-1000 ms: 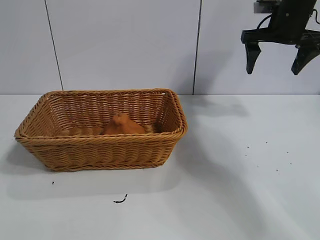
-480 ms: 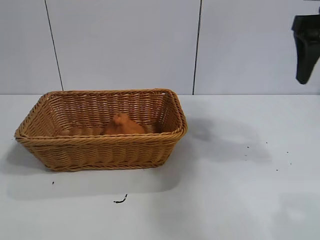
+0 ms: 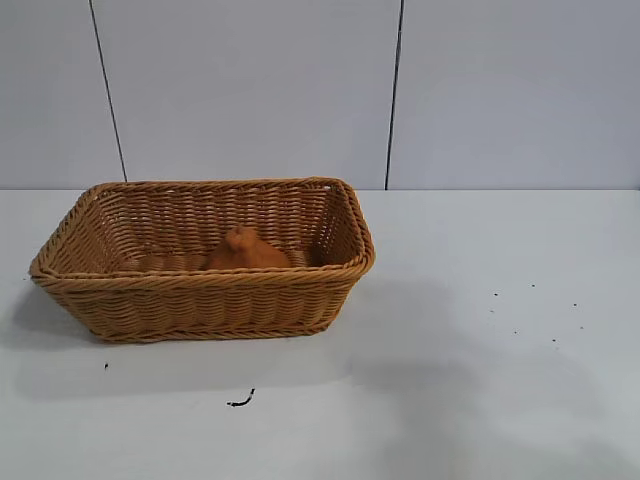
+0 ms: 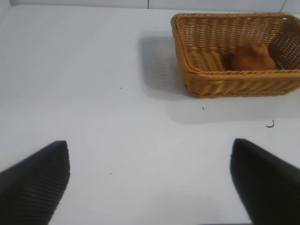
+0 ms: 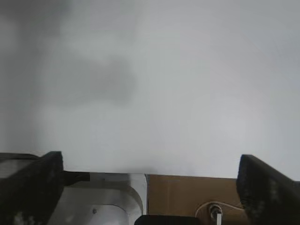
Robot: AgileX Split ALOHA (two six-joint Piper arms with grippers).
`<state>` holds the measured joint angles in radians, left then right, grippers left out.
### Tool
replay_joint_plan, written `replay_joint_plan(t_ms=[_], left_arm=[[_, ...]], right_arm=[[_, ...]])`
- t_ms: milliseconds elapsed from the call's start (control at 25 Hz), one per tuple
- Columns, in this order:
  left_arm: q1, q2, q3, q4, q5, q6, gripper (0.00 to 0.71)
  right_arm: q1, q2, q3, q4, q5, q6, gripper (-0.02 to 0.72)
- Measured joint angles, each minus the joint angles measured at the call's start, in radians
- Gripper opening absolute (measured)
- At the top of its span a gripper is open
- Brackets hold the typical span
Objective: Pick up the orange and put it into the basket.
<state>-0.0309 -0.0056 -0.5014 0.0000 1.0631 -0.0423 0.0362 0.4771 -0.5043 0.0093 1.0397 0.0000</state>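
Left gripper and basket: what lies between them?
Only bare white table. The left wrist view shows the open left gripper facing the basket, which holds the orange, with just tiny dark specks between.

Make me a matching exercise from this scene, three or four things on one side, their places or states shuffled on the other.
Things:
1. orange
2. basket
3. left end effector
4. small dark scrap

Descriptions:
A. open, over bare table away from the basket
B. lying on the table in front of the basket
C. resting inside the basket
D. standing on the white table, toward its left side

Pairs: 1-C, 2-D, 3-A, 4-B
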Motion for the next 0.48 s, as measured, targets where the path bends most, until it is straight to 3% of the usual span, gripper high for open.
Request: replay_joint_plan(t_ms=[480], left_arm=[[0.0,0.0,0.0,0.0,0.0,0.0,0.666]], right_arm=[[0.0,-0.456,0.013,0.004,-0.021,0.0,0.694]])
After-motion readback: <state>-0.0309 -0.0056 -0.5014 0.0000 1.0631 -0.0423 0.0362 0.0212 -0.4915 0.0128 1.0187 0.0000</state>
